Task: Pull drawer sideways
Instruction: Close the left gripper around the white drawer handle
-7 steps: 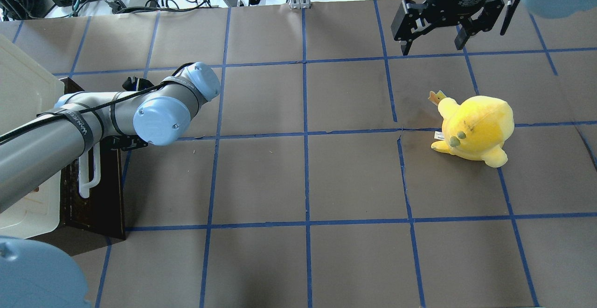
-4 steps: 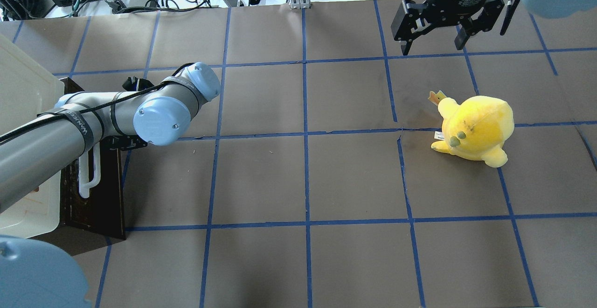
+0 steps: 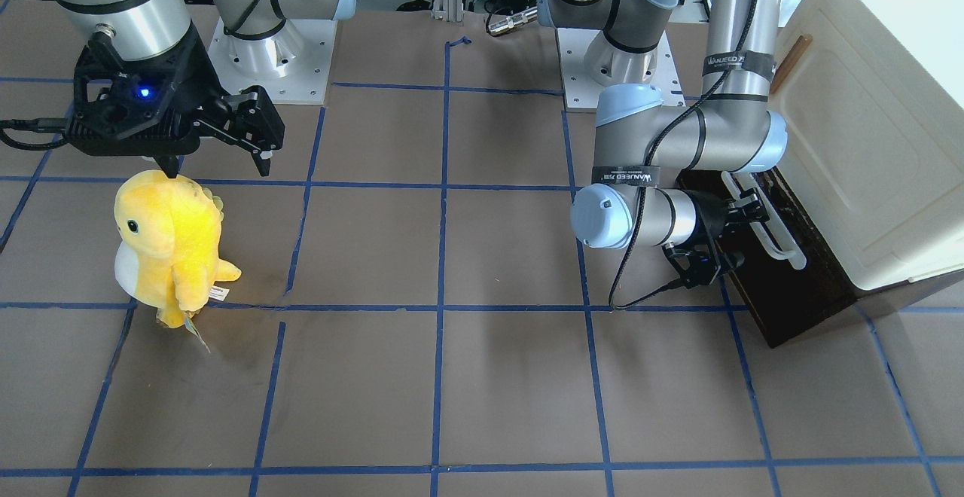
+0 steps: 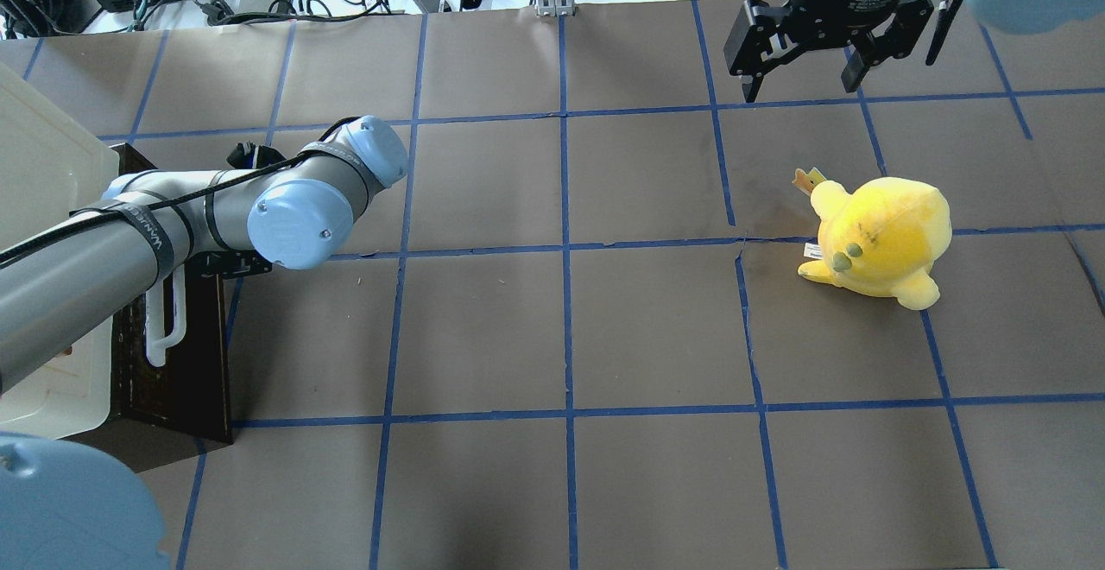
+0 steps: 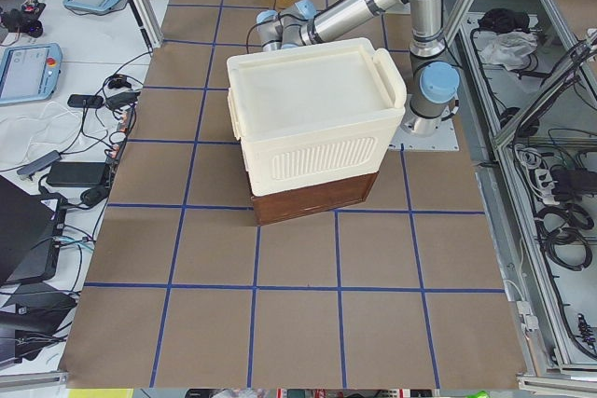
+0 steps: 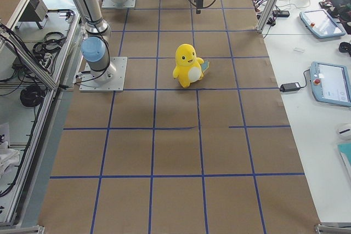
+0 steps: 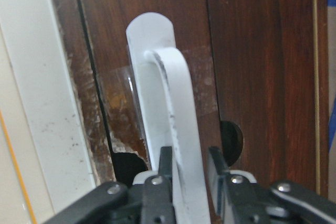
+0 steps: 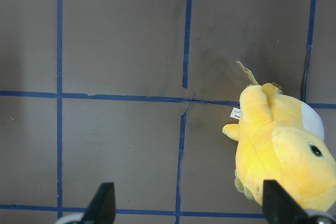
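Observation:
The drawer (image 3: 798, 286) has a dark brown front with a long white bar handle (image 3: 762, 220) and sits under the cream-white cabinet (image 3: 866, 143) at the table's left end. In the overhead view the drawer front (image 4: 177, 363) and handle (image 4: 164, 328) show below my left arm. My left gripper (image 3: 744, 212) is closing on the handle. In the left wrist view its fingers (image 7: 165, 163) are on both sides of the white bar (image 7: 163, 87) against the brown panel (image 7: 252, 51). My right gripper (image 4: 798, 78) is open and empty, hovering far from the drawer.
A yellow plush toy (image 4: 880, 237) stands on the right half of the table, just in front of my right gripper (image 3: 218, 172), and also shows in the right wrist view (image 8: 283, 150). The brown mat carries a blue tape grid. Cables and boxes lie beyond the far edge.

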Controlling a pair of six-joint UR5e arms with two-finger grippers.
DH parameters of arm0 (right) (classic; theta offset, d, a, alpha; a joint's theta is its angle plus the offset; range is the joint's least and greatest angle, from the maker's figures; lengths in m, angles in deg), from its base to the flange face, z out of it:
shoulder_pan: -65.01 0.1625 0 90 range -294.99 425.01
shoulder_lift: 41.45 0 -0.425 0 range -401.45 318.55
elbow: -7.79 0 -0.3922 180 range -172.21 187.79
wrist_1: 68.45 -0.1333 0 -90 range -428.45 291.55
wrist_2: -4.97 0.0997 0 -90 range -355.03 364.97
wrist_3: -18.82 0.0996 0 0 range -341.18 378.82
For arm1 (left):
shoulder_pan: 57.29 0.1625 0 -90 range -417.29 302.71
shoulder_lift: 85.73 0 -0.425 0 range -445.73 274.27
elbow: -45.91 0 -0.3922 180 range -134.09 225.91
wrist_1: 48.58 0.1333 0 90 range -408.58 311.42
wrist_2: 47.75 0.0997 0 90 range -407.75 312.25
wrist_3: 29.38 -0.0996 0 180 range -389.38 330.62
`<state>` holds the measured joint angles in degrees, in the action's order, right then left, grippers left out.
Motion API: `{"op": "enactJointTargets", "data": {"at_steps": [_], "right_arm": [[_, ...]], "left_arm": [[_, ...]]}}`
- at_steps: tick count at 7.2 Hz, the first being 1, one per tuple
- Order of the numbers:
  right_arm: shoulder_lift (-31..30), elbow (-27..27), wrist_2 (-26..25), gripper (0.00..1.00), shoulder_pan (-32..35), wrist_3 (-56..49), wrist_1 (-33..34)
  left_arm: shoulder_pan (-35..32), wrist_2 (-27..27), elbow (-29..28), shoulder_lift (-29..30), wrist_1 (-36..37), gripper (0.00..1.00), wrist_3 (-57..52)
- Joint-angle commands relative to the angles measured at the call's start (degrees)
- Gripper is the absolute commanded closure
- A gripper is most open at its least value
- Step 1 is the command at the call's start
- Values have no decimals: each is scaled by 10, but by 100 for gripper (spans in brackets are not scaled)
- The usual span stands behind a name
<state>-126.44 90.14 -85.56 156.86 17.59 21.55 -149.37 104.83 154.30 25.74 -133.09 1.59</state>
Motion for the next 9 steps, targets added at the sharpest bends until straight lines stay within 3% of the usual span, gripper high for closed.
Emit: {"op": "enactJointTargets", "data": {"at_steps": [1, 9], "right_arm": [[0, 0, 0, 0, 0, 0, 0], [0, 0, 0, 0, 0, 0, 0]], "left_arm": [[0, 1, -5, 2, 0, 67, -6], [-1, 0, -6, 1, 7, 78, -6]]}}
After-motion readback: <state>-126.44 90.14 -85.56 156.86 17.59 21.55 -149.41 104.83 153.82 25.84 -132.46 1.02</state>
